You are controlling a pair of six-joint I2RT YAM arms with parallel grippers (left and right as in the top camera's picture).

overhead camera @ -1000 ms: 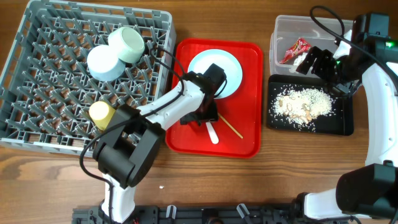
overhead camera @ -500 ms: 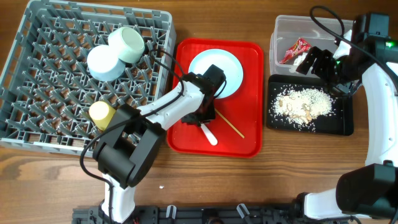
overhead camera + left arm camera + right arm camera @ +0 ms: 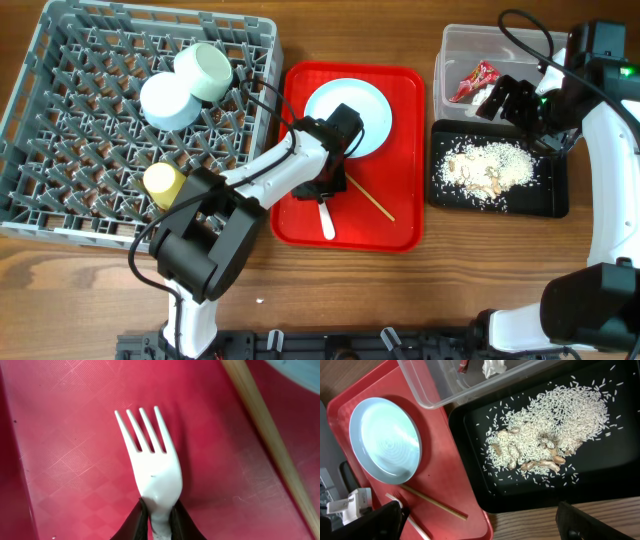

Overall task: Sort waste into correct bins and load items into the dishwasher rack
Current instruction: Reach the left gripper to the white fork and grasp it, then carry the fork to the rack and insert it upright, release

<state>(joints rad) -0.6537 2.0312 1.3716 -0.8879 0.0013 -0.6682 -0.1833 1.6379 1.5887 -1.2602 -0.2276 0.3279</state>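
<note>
With left gripper closed on handle of white fork, low over red tray beside chopstick, expect pivot or slip from thin pinch during transfer to dishwasher rack.

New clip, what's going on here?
The left tool is shut on the handle of the white fork at the red tray, where the plate and a chopstick lie. Two bowls and the yellow cup sit in the rack. The right tool hangs open over the clear tub holding the wrapper and the black tray of leftovers.
</note>
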